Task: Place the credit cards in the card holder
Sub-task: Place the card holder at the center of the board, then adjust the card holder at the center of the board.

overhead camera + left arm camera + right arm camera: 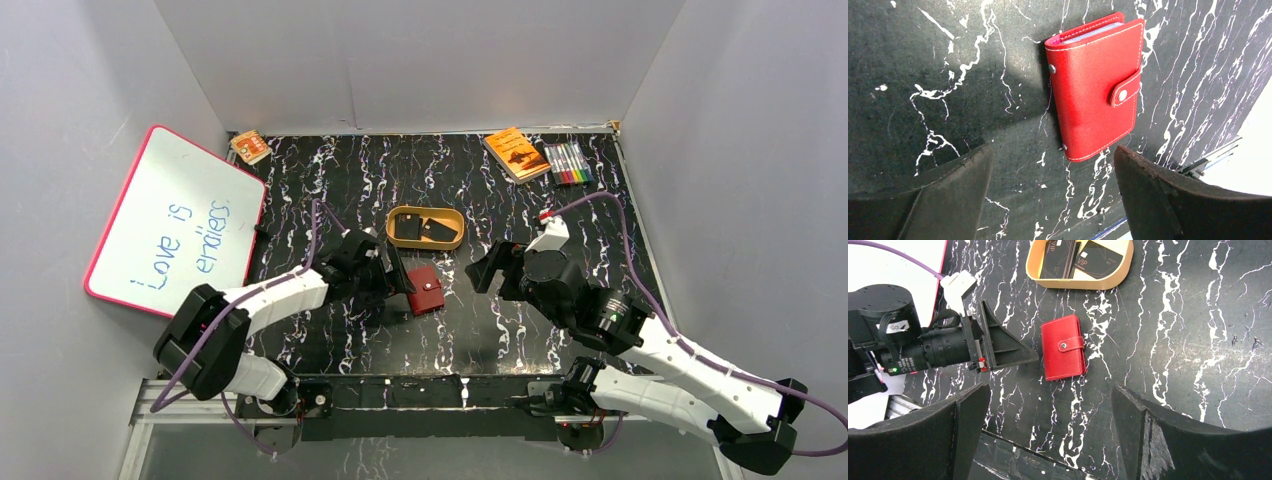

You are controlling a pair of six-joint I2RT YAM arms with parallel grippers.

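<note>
Left end effector (1052,152) gapes beside the card holder (1095,90), dish (450,243) beyond.

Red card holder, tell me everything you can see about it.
The card holder is a small red leather-look folding wallet with pale stitching. It is closed, its strap tab snapped shut, grey-blue pocket edges showing at one end. It lies flat on the black marbled table, near the tan dish. The open left gripper sits close beside it; nothing visibly touches it but the table.
</note>
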